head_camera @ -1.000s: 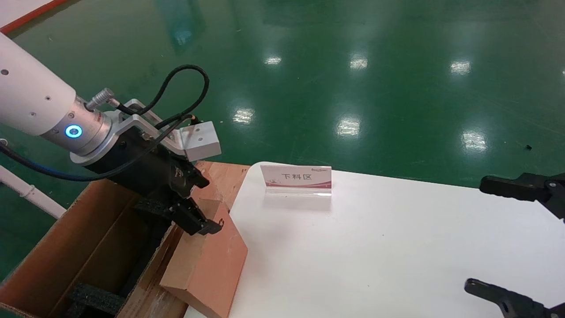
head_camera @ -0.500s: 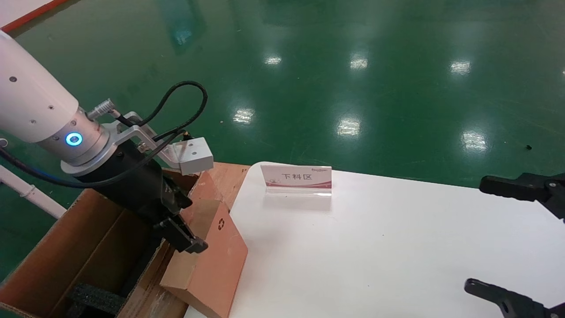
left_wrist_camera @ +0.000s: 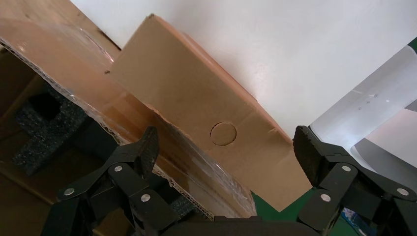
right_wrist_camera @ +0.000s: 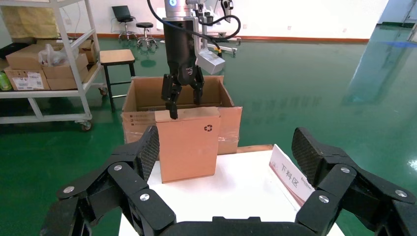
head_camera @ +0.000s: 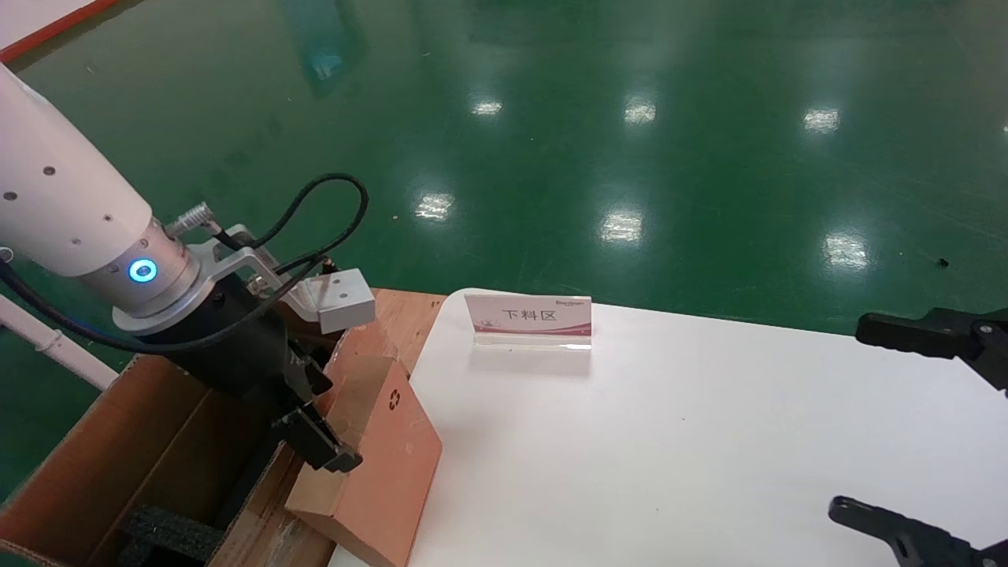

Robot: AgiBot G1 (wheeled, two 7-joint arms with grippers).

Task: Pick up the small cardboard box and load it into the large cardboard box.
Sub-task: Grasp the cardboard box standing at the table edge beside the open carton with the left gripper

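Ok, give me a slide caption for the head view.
Left gripper open over small cardboard box leaning against large cardboard box.

The head camera looked forward and down over the white table (head_camera: 669,441), the large cardboard box (head_camera: 118,441) at 8 o'clock. The left wrist camera sat close above the small cardboard box (left_wrist_camera: 206,123). The right wrist camera faced across the table toward both boxes (right_wrist_camera: 188,142), which all views shared.

Left arm enters from 10 o'clock, wrist angled down toward 5 o'clock. Left gripper (head_camera: 315,429) fingers spread wide, nothing clamped between. Right gripper (head_camera: 913,429) parked at 4 o'clock edge, fingers wide apart.
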